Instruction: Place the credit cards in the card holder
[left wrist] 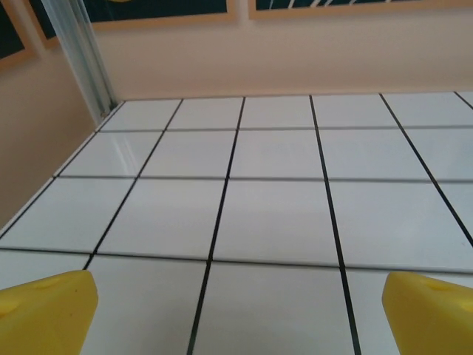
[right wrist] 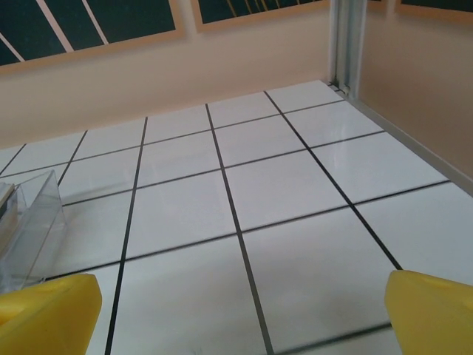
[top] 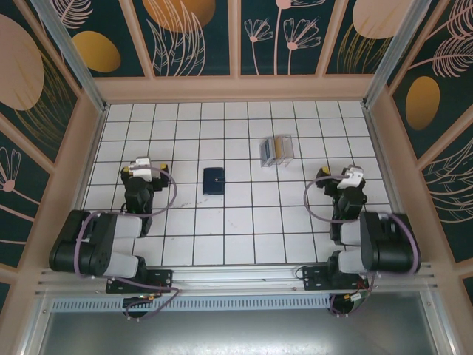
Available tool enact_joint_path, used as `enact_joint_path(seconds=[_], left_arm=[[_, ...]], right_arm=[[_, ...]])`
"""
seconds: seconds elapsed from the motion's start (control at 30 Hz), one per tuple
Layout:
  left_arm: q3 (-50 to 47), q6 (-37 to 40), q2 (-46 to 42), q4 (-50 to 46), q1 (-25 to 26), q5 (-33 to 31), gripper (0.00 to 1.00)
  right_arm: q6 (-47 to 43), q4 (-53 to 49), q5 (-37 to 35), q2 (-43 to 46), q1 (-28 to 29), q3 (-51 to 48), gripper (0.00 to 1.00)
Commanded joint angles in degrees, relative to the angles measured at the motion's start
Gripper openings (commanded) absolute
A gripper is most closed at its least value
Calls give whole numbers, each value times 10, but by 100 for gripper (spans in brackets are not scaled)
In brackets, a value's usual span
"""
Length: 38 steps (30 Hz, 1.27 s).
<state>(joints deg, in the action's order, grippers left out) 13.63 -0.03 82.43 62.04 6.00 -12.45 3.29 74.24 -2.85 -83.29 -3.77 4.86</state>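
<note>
From above, card holder (top: 213,180); right wrist, tray (right wrist: 37,214) corner.

card holder (top: 213,180) on table (top: 222,233), credit cards (top: 278,150) in tray (top: 289,150) behind, to its right

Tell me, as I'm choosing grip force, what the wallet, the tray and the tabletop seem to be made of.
Wallet: dark navy and matte, with no glare; probably leather or fabric, too small to tell which.
Tray: clear hard plastic; the floor lines show through its walls.
Tabletop: glossy white squares with dark lines and soft reflections; laminate or ceramic, unclear.
</note>
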Motion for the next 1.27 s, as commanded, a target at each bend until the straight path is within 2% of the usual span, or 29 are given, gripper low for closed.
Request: enact_joint_path(seconds=[0.0,0.03,0.07,0.13,0.17,0.23,0.5,1.23], left_arm=[[6,-16,10,61,-29,48,99],[-11,-26,34,109,-43,58,99],[-21,-33,65,172,-49,58,99],[-2,-31,42,96,-50,61,99],[-9,-36,57,138,-50,58,99],[1,-39,47,101,-50,47,99],[-3,-42,47,113,-50,39,99],[-2,-41,46,113,-50,39,99]], right_arm=[[-1,87,17,-54,5,32,99],[-2,15,6,-37,11,53,99],[-6,30,-5,-54,15,60,99],[-5,5,-12,-47,18,65,99],[-5,9,-13,-49,19,67,99],[-5,-6,-18,-48,20,73,99],[-18,-10,-39,-49,37,75,99],[-16,-18,-23,-49,31,79,99]])
